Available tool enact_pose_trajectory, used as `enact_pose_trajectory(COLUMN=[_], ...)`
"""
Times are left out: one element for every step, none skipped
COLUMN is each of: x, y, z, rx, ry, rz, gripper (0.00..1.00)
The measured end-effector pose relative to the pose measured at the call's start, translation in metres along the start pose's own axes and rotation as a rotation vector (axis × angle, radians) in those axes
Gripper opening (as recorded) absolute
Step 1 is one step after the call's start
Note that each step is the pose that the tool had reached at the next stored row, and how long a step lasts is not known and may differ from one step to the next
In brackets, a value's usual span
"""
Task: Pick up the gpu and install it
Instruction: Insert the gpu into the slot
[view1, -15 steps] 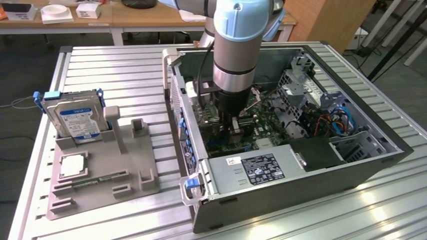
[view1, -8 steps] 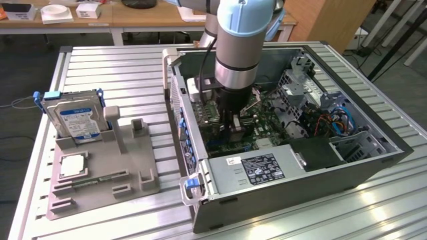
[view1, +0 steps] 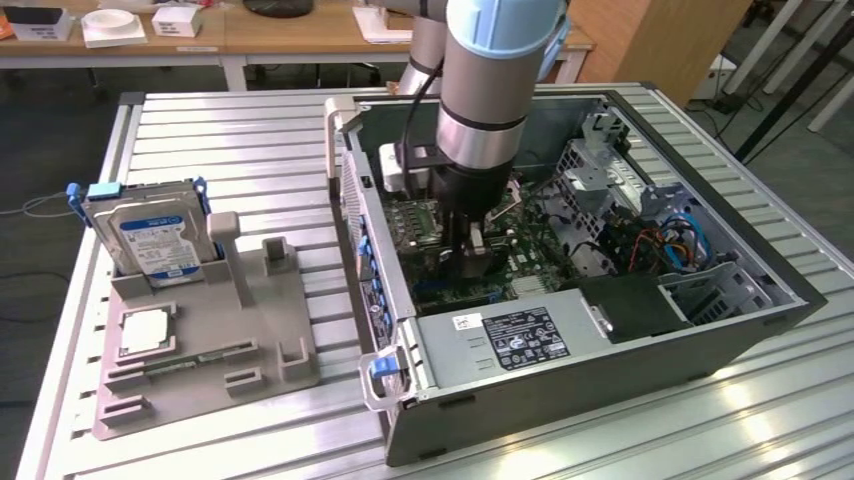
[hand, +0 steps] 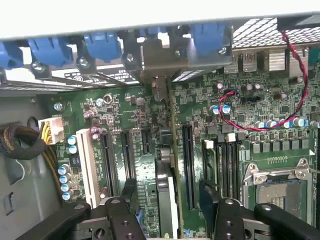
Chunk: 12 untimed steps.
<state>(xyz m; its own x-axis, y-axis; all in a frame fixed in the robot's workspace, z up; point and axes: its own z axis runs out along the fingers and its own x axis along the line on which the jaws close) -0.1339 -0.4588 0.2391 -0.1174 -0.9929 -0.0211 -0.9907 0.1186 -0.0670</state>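
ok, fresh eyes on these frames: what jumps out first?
The grey robot arm plunging straight down into the open PC case, which lies on its side on the slatted metal table. In the wrist view the gripper holds the gpu edge-on over the green motherboard, among the black expansion slots. On the exterior view's left, a grey fixture tray props a hard drive upright.
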Motion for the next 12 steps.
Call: enact_pose_trajectory(x=[0.000, 0.000, 0.000, 0.000, 0.000, 0.000, 0.000, 0.000, 0.000, 0.000, 0.000, 0.000], y=[-0.0005, -0.0012, -0.0029, -0.0049, -0.0070, -0.0089, -0.0105, -0.0114, -0.0115, -0.0116, -0.0117, -0.0118], z=[-0.0083, -0.0096, -0.0096, -0.0097, -0.0098, -0.0100, -0.0102, -0.0105, -0.0109, -0.0117, -0.0129, -0.0142], rx=[-0.0064, -0.0081, -0.0109, -0.0147, -0.0189, -0.0230, -0.0270, -0.0304, -0.0311, -0.0311, -0.0311, -0.0310], ry=[0.0006, 0.0008, 0.0010, 0.0016, 0.0022, 0.0027, 0.0031, 0.0037, 0.0039, 0.0038, 0.0039, 0.0039], rz=[0.000, 0.000, 0.000, 0.000, 0.000, 0.000, 0.000, 0.001, 0.001, 0.003, 0.006, 0.008], gripper=[0.62, 0.62, 0.62, 0.62, 0.62, 0.62, 0.62, 0.62, 0.62, 0.62, 0.62, 0.62])
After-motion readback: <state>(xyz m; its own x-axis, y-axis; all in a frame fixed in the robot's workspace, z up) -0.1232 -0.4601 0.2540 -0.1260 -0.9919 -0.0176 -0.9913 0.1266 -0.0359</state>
